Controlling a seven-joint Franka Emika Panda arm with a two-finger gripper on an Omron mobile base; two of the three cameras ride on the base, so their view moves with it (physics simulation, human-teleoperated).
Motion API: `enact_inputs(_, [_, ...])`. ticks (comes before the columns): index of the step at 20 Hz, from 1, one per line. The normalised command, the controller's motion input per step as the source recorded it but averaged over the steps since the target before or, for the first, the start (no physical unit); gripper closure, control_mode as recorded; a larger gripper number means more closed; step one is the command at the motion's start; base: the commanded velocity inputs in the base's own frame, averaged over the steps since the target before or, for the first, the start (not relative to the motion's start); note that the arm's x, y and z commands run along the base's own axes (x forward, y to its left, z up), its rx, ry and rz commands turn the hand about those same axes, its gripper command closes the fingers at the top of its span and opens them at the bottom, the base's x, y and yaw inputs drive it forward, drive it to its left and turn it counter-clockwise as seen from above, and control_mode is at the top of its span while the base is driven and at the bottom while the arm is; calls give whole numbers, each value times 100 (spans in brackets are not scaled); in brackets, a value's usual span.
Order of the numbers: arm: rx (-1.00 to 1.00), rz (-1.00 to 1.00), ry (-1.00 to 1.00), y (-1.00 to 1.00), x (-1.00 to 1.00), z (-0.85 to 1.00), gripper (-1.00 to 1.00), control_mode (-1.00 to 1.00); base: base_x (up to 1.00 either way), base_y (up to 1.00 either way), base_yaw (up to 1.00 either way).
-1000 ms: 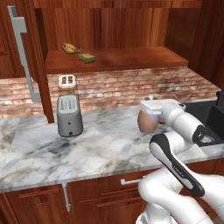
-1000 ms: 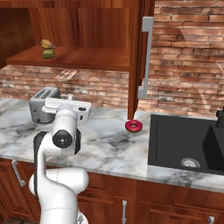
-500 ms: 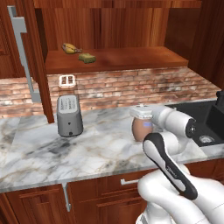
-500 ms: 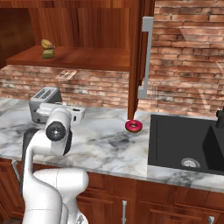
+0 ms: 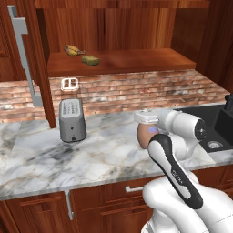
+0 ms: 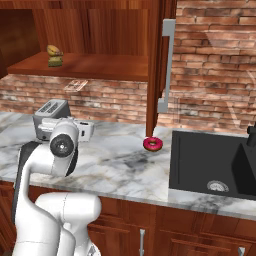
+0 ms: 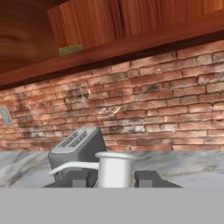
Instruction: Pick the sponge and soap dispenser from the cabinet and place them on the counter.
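My gripper (image 7: 113,178) is shut on the soap dispenser (image 5: 146,135), a tan-brown rounded bottle. Its pale pump top (image 7: 113,169) sits between my two fingertips (image 7: 78,178). The bottle hangs upright low over the marble counter (image 5: 100,154), right of centre; I cannot tell whether its base touches. The sponge (image 5: 91,59), yellow with an olive-green face, lies on the shelf of the open cabinet (image 5: 136,61), up and to the left of my gripper (image 5: 148,122). From the right base view the sponge (image 6: 55,61) shows at the shelf's left end.
A banana (image 5: 72,49) lies beside the sponge on the shelf. A grey toaster (image 5: 72,119) stands on the counter to the left. A red doughnut (image 6: 152,144) lies by the black sink (image 6: 210,165). An open cabinet door (image 6: 162,60) hangs above the doughnut.
My gripper has carried the soap dispenser down and a little leftward, closer to the counter. The sponge, banana and toaster have not moved.
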Motion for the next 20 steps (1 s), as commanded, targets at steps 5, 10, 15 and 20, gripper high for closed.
enact_inputs(5, [0,1,-12,9,-1,-45,100,-100,0,0,0])
enact_inputs(10, [0,0,-3,2,-12,-47,100,-100,0,0,0])
enact_inputs(15, [0,2,-10,11,-10,-53,100,-100,0,0,0])
enact_inputs(20, [1,5,-19,13,0,-45,100,-100,0,0,0])
